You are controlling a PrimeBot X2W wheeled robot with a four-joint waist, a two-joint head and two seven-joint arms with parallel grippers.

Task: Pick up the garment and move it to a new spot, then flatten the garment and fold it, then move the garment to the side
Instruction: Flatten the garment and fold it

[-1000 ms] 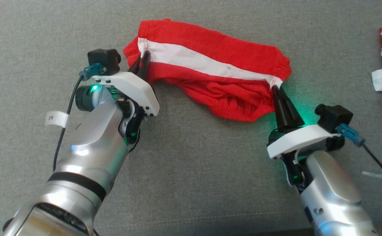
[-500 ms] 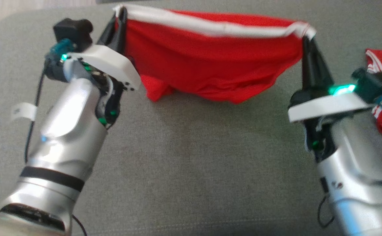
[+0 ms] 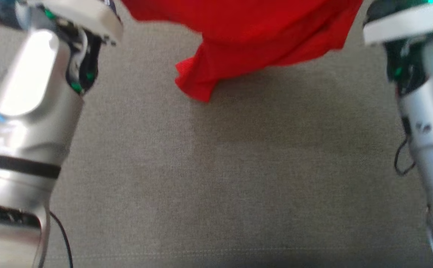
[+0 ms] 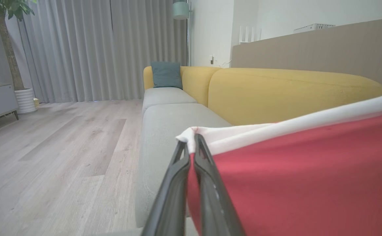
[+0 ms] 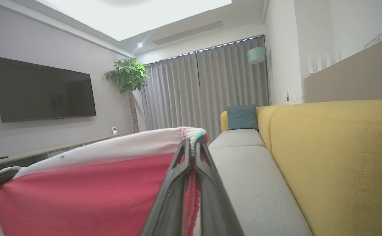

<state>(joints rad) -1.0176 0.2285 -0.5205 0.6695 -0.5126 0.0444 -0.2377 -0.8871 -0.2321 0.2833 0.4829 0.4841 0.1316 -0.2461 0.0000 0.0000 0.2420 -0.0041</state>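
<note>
Left fingers (image 4: 176,186) and right fingers (image 5: 174,190) pinch garment (image 3: 246,37) aloft.

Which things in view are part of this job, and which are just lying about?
Job: garment, left gripper, right gripper, both shut on it.
Lying about: cushion, TV, plant, lamp.

We look down on a grey sofa seat (image 3: 216,178) spread across the head view. In the left wrist view a yellow backrest (image 4: 276,95) runs toward 3 o'clock, a teal cushion (image 4: 166,74) leans at 12, grey curtains (image 4: 95,49) hang at 10, and a wood floor (image 4: 63,183) lies at 8. In the right wrist view we find a television (image 5: 43,90) at 9 and a potted tree (image 5: 127,78) at 10.
</note>
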